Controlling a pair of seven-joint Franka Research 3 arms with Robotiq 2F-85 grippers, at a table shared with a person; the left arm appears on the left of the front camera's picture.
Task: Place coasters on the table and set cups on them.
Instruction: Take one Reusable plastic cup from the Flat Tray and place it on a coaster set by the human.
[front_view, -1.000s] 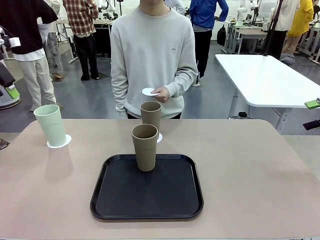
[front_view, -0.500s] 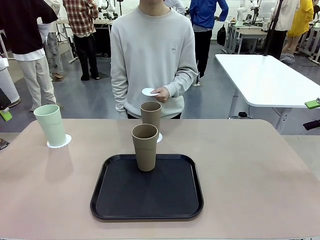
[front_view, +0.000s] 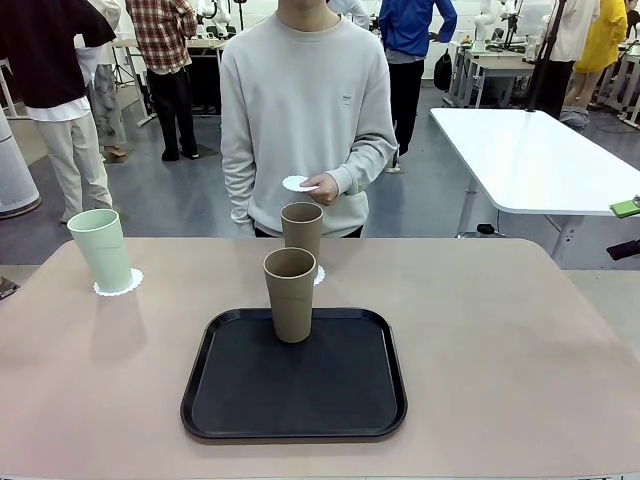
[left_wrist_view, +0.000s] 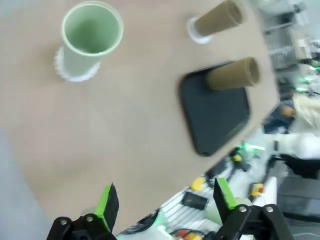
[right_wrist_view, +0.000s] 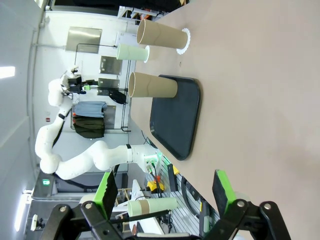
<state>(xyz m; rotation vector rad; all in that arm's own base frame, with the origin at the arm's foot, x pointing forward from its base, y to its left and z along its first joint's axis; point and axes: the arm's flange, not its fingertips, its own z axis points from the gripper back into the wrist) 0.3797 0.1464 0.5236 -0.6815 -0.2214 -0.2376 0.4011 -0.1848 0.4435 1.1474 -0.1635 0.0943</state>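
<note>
On the beige table (front_view: 480, 330), a mint cup (front_view: 100, 250) stands on a lacy coaster (front_view: 120, 284) at the far left. One brown cup (front_view: 301, 232) stands on a second coaster (front_view: 318, 276) at the far middle. The other brown cup (front_view: 290, 295) stands on the black tray (front_view: 340, 390). The person's hand (front_view: 325, 187) holds a third coaster (front_view: 296, 183) at waist height. My left gripper (left_wrist_view: 165, 200) hangs open high above the table, with the mint cup (left_wrist_view: 90, 40) ahead of it. My right gripper (right_wrist_view: 164, 192) is open off the table's right side, holding nothing.
A white table (front_view: 530, 160) stands behind on the right. One green pad (front_view: 625, 208) of my right gripper shows at the picture's right edge. The person stands at the far edge, behind the brown cups. Bare tabletop lies right of the tray.
My left arm's gripper, at the front view's left edge before, has slid out of that picture. The cups, coasters and the person's hand have not moved.
</note>
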